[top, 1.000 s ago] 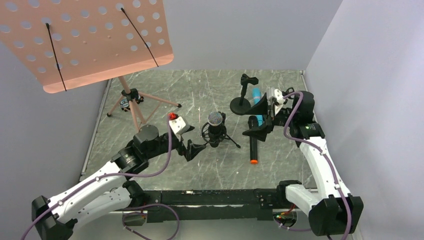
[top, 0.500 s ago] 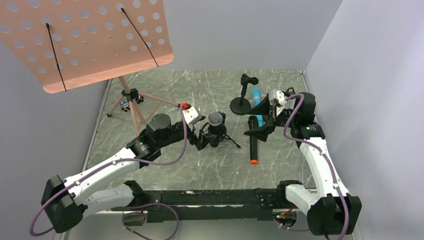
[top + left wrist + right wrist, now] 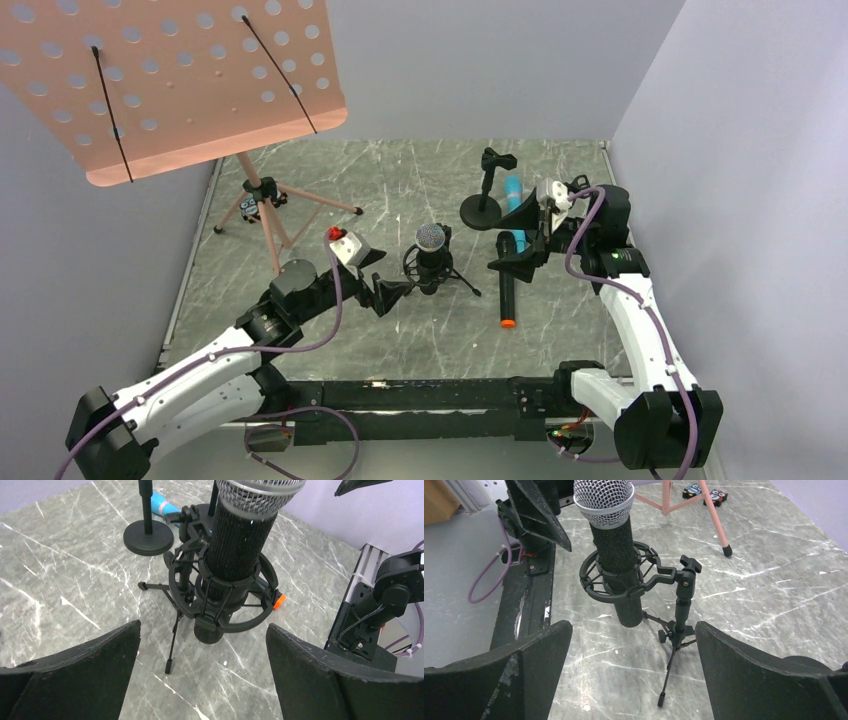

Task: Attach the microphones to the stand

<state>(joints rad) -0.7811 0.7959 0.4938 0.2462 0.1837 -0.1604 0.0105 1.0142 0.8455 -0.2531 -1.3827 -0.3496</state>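
Because the silver-mesh microphone (image 3: 240, 540) stands upright through the ring of the shock mount (image 3: 220, 595) on the small tripod stand (image 3: 676, 640), that one looks attached, at the middle of the desk (image 3: 400, 180). The left end effector (image 3: 392, 293) hangs just to its left, jaws spread wide and holding nothing, aimed at the microphone's body. It is likely placed there to steady or check the seating, not to lift.

Two microphones are not yet mounted. The black microphone with the orange end (image 3: 507, 290) lies flat to the right of the tripod, its orange tip toward the near edge. The blue microphone (image 3: 513, 188) lies farther back, just beside the round-base stand (image 3: 484, 205), whose clip (image 3: 497, 160) at the top is empty.

The right end effector (image 3: 518, 238) hovers over the far end of the black microphone, also wide and empty. It is aimed nearly level at the mounted microphone, not down at the black one's head.
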